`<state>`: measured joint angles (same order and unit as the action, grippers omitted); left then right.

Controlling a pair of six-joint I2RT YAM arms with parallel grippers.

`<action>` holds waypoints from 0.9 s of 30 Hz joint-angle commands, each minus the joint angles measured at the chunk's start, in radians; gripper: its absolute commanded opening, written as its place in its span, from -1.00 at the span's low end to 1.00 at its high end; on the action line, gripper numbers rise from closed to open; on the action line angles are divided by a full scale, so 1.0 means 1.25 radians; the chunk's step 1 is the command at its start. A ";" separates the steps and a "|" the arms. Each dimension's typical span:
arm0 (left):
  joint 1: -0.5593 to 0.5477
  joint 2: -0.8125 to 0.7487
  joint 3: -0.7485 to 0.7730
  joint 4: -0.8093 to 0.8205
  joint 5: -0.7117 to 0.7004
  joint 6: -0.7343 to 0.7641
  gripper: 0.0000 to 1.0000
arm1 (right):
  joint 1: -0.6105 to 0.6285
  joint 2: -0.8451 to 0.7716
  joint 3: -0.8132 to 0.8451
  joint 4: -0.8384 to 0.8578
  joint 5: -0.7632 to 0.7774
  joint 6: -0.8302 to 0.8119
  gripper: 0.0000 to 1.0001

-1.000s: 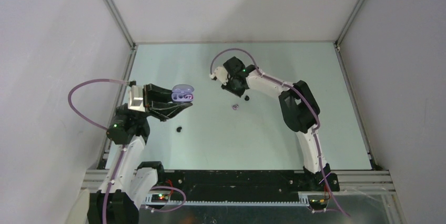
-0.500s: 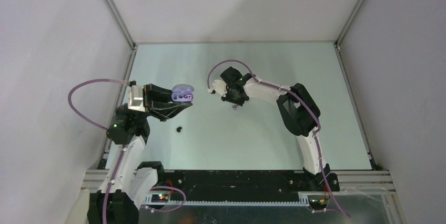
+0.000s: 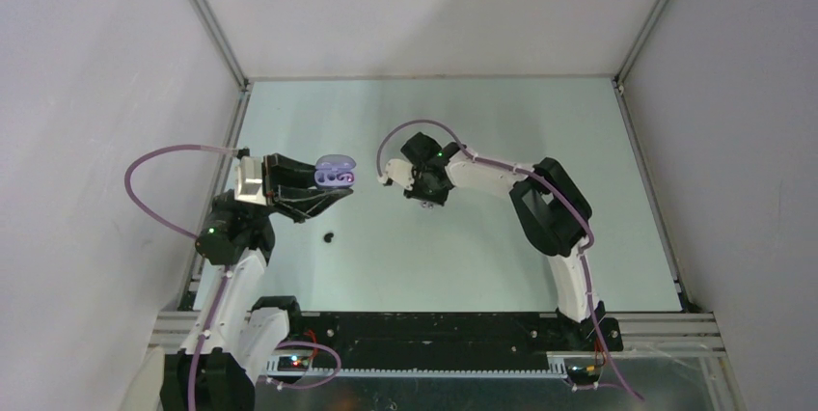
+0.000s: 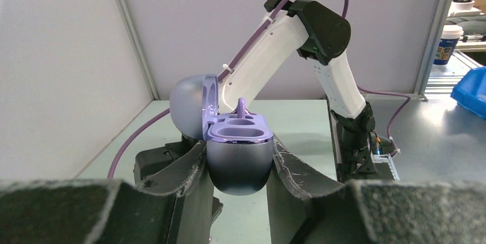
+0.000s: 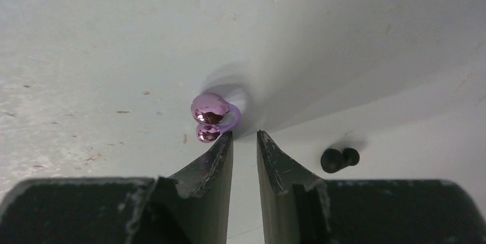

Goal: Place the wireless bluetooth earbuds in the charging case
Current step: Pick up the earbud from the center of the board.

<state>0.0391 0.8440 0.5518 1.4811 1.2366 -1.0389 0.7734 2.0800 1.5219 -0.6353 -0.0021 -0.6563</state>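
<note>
My left gripper [image 3: 333, 189] is shut on the lilac charging case [image 3: 334, 176] and holds it upright above the table, lid open. In the left wrist view the case [image 4: 236, 132] sits between my left gripper's [image 4: 238, 166] fingers; a thin lilac stem [image 4: 242, 106] stands up from its far socket. My right gripper [image 5: 245, 136] is low over the table, jaws a narrow gap apart with nothing between them. A glossy lilac earbud [image 5: 211, 117] lies just beyond its left fingertip, touching it. A black earbud [image 5: 339, 158] lies to the right. Another black earbud [image 3: 330, 236] lies near the left arm.
The right arm [image 3: 540, 199] reaches across the middle of the table, and the lilac earbud shows at its gripper's near edge in the top view. Metal frame rails [image 3: 236, 122] and grey walls border the table on the left, back and right.
My right gripper has moved towards the near edge, coming down beside the lilac earbud, which now shows at the gripper's near edge in the top view. The left arm and case have not moved.
</note>
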 commanded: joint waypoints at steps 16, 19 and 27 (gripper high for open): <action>0.010 -0.006 0.007 0.041 -0.008 -0.014 -1.00 | -0.051 -0.047 0.114 -0.169 -0.203 0.200 -0.46; 0.010 -0.006 0.008 0.041 -0.007 -0.014 -1.00 | -0.110 -0.057 0.129 -0.170 -0.302 0.288 -0.42; 0.010 -0.004 0.005 0.042 -0.008 -0.010 -1.00 | -0.195 -0.071 0.021 -0.039 -0.412 0.494 -0.30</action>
<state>0.0418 0.8440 0.5518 1.4811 1.2366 -1.0397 0.5255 2.0312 1.6073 -0.7551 -0.4026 -0.1940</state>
